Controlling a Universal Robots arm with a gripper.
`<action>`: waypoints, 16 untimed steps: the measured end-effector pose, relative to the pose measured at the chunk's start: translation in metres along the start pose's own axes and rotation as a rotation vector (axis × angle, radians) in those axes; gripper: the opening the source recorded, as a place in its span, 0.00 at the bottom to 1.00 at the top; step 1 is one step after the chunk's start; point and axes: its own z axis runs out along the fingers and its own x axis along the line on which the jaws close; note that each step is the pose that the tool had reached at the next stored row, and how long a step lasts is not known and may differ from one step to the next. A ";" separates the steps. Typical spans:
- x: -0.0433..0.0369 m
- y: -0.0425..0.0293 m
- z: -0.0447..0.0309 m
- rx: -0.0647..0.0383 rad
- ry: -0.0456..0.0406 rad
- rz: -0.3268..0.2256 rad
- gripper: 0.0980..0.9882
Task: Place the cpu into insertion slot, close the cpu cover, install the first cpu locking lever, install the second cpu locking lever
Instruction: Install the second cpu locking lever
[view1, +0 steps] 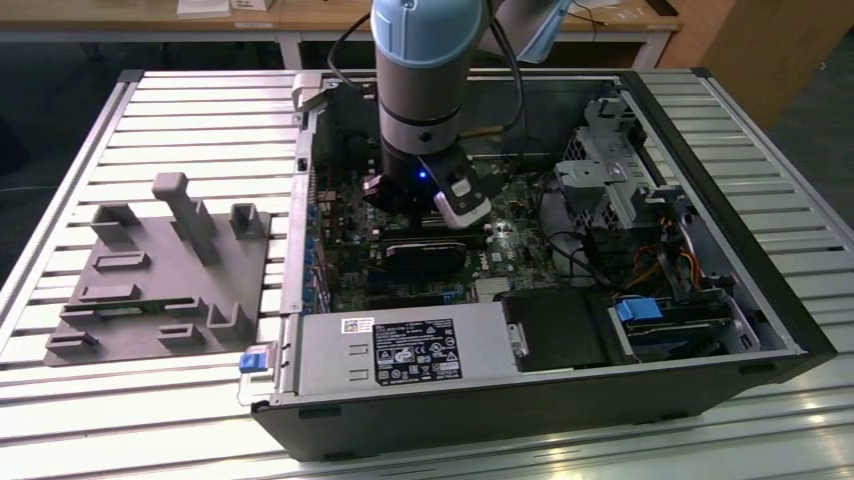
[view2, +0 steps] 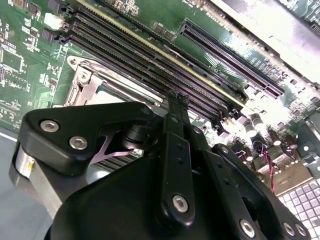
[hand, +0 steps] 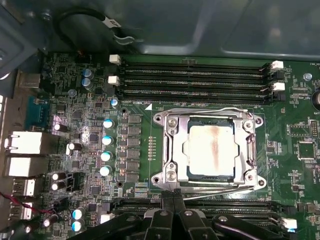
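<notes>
In the middle of the green board, the cpu (hand: 210, 151) lies flat in the slot (hand: 192, 172), its pale metal top streaked with a brownish smear and showing through the window of the cover (hand: 172, 145), which is folded down over it. I judge the chip to be light, stiff and flat, but fragile on its hidden underside, so it is best held by its edges. With the cover down, only its top face can be reached. The cover looks like thin, rigid sheet metal, best pressed on its frame rather than through the window. Two wire levers run along the socket, one (hand: 210, 109) on the memory side and one (hand: 215, 187) on the gripper side. They look thin and springy, best caught at a bent end, and I cannot tell whether either is hooked home. The gripper (hand: 174, 197) sits just beside the nearer lever with its fingers drawn together and nothing visible between them; the second wrist view shows the tip (view2: 177, 97) over the socket's edge. By count there is one cpu, one cover, two levers, four screws at the frame's corners, and four long memory slots (hand: 192, 80) beyond. Around it all stands one open case (view1: 747, 300), with the arm (view1: 420, 80) reaching down into it.
</notes>
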 end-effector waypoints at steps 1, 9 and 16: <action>0.0002 -0.0008 0.0000 -0.004 -0.0001 0.000 0.03; 0.0025 -0.0046 0.0020 -0.035 -0.0004 0.001 0.03; 0.0033 -0.0053 0.0058 -0.045 -0.0005 0.001 0.03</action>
